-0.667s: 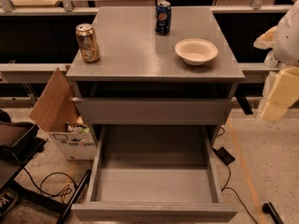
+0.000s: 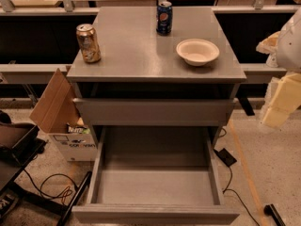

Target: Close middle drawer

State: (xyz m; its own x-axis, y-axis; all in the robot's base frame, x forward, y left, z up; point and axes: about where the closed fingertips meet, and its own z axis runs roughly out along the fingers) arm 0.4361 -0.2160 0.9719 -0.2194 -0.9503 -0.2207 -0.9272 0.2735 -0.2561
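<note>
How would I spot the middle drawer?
The grey cabinet stands left of the pincer, with a bowl on top. Below its top drawer sits the middle drawer, the only one pulled far out, its tray bare.

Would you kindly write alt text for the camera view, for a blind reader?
The middle drawer of a grey cabinet stands pulled far out, bare. On top: a gold can, a blue can, a bowl; the gripper hangs at the right edge.
</note>
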